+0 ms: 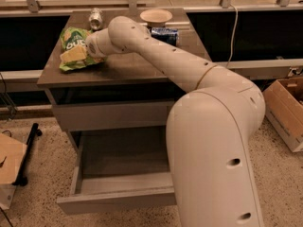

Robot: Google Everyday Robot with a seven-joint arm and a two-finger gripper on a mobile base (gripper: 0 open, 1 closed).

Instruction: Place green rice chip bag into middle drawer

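Observation:
The green rice chip bag (72,41) lies on the left part of the grey-brown cabinet's top (128,65). My gripper (74,55) is at the end of the arm that reaches leftward over the top; it rests right on the bag's right-hand part and hides part of it. The bag is on the surface, not lifted. A drawer (118,200) is pulled out below, the lowest one in the cabinet, with its shallow box open and nothing visible inside. My arm's big white body (213,150) hides the drawer's right side.
A silver can (96,19), a pale bowl (156,17) and a blue can (164,34) stand at the back of the cabinet top. A shut drawer front (109,115) is above the open one. Cardboard boxes sit on the floor at right (286,108) and left (9,162).

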